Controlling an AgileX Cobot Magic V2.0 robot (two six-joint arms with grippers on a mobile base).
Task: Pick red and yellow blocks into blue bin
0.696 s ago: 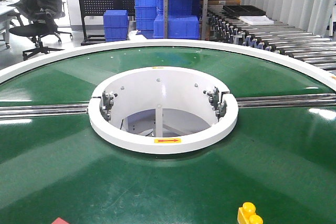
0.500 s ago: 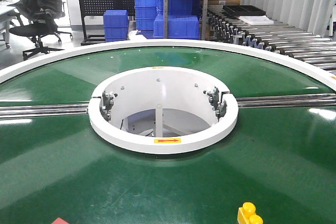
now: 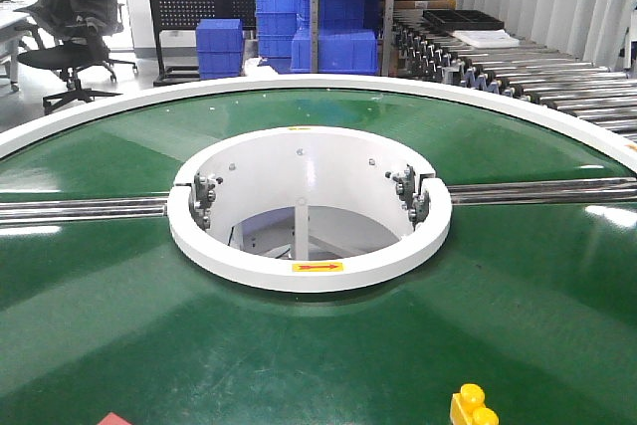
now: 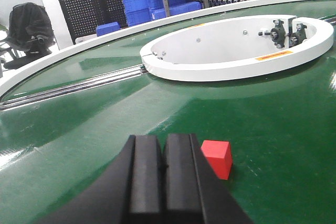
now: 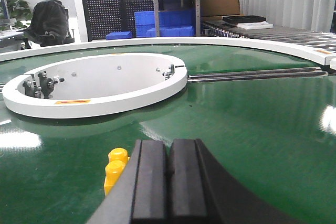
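Note:
The red block [image 4: 217, 157] rests on the green belt just right of my left gripper [image 4: 163, 141], well below its tips and apart from it. That gripper's jaws are pressed together with nothing between them. Only a corner of the red block [image 3: 112, 419] shows at the front view's bottom edge. The yellow studded block [image 5: 115, 169] sits on the belt left of my right gripper [image 5: 169, 144], partly hidden behind its left finger; this gripper is shut and empty too. The yellow block [image 3: 473, 408] also shows at the bottom right of the front view. The blue bin is out of view.
A raised white ring [image 3: 309, 276] surrounds the open hub of the round green conveyor [image 3: 518, 276]. Metal rails [image 3: 80, 209] run out from it left and right. Stacked blue crates [image 3: 318, 37], a pegboard, a chair [image 3: 75, 17] and a roller conveyor [image 3: 518, 67] stand beyond the far rim.

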